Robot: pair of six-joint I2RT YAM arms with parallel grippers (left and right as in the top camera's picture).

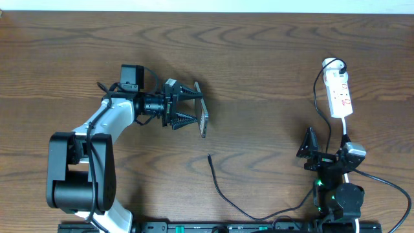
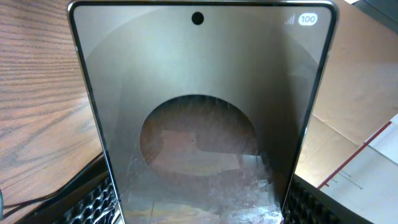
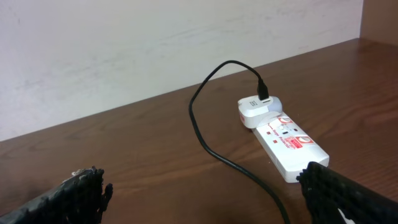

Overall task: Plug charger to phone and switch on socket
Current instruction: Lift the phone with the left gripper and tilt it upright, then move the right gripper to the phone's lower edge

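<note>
dark brown wood-grain table (image 1: 272,58) filling the overhead frame, plain off-white wall (image 3: 112,50) across the upper part of the right wrist view, soft even light

My counter (image 1: 272,52) is brown wood grain, smooth with a dull sheen. The phone (image 2: 199,112) in my left pincer (image 1: 196,110) has a glossy, glass-like face that mirrors the room. It is smeared and scuffed toward its lower part and has a thin shiny metallic rim. The fingers (image 3: 74,199) of my right pincer (image 3: 202,193) look like matt black plastic, ribbed and rough. The socket (image 3: 291,146) is smooth white plastic with slight gloss. The charger (image 3: 192,112) cable is smooth matt black.
</note>
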